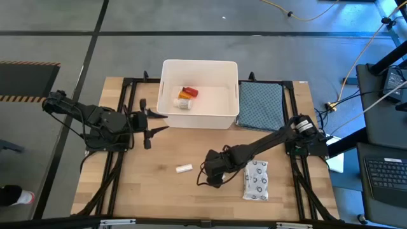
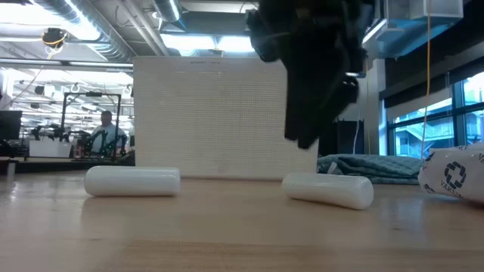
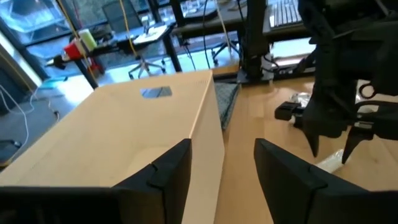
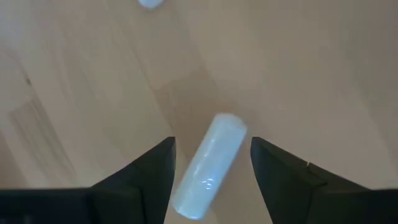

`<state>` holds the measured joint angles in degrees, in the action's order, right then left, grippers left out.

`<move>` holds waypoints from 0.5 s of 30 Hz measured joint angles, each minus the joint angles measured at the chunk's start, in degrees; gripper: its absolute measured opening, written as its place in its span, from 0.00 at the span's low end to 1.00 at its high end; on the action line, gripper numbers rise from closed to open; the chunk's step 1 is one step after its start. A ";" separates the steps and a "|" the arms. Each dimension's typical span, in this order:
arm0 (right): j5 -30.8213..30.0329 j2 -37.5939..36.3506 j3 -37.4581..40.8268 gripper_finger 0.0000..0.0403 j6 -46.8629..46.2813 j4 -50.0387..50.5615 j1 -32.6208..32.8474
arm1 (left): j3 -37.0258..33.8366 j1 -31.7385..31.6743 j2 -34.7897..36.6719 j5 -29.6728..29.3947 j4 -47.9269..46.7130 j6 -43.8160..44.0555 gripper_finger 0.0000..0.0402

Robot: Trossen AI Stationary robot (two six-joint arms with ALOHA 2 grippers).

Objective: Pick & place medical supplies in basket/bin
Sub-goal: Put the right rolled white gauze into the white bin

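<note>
The white bin (image 1: 166,113) stands at the table's far middle, with a red bottle (image 1: 189,92) and a small white item (image 1: 183,103) lying on its floor. Two short white cylinders lie on their sides on the wood, one (image 2: 132,181) to the left and one (image 4: 208,165) under my right gripper (image 4: 211,146). My right gripper (image 2: 306,140) points down, open, its fingers standing on either side of that cylinder and above it (image 2: 327,189) without touching. A soft white packet with dark round logos lies flat to its right. My left gripper (image 1: 154,122) waits open beside the bin's near left corner.
A blue-grey patterned cloth (image 1: 261,105) lies against the bin's right side. Bare wood runs along the table's near edge and its left half. Black frame rails (image 1: 124,102) run down both sides of the table.
</note>
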<state>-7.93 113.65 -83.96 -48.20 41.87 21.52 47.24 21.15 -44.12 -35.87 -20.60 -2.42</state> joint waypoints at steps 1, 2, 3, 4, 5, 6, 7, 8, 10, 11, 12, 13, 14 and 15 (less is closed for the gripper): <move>0.02 0.00 0.94 0.51 -1.07 -0.71 0.15 | 0.00 0.00 0.00 0.01 -0.58 0.50 0.42; 0.10 0.00 1.80 0.50 -2.51 -0.68 0.32 | 0.00 0.00 0.00 0.03 -1.11 1.15 0.42; 0.43 -0.01 2.78 0.50 -3.99 -0.54 0.48 | 0.00 0.00 0.00 0.00 -1.62 1.67 0.42; 1.05 0.00 3.74 0.49 -5.27 -1.15 0.54 | 0.00 0.00 0.00 0.01 -2.05 2.04 0.42; 2.00 0.00 4.79 0.48 -5.98 -2.86 0.52 | 0.00 0.00 0.00 0.01 -2.37 2.19 0.42; 2.79 0.00 5.71 0.48 -6.80 -5.30 0.50 | 0.00 0.00 0.00 -0.01 -2.61 2.25 0.42; 3.56 0.00 6.43 0.47 -7.13 -7.73 0.50 | 0.00 0.00 0.00 0.00 -2.68 2.25 0.42; 4.17 0.00 6.91 0.47 -7.27 -9.61 0.52 | 0.00 0.00 0.00 0.00 -2.67 2.25 0.42; 4.62 0.10 7.97 0.46 -7.37 -12.57 0.52 | 0.00 0.00 -0.01 0.01 -2.67 2.28 0.42; 4.61 0.22 8.49 0.45 -7.80 -12.95 0.54 | 0.00 0.00 0.00 -0.01 -2.66 2.26 0.42; 4.61 0.30 9.15 0.45 -8.51 -12.68 0.54 | 0.00 0.01 0.00 -0.01 -2.66 2.28 0.42; 4.63 0.34 9.91 0.45 -8.73 -12.38 0.54 | 0.00 0.01 0.00 -0.01 -2.66 2.28 0.42; 4.62 0.37 10.53 0.44 -8.78 -12.27 0.54 | 0.00 0.00 0.00 -0.01 -2.66 2.30 0.42; 4.58 0.35 11.07 0.44 -8.76 -12.65 0.54 | 0.00 0.00 0.00 -0.01 -2.66 2.28 0.42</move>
<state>-3.34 114.00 -72.88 -56.96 29.22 22.06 47.24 21.15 -44.12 -35.88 -23.27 -0.14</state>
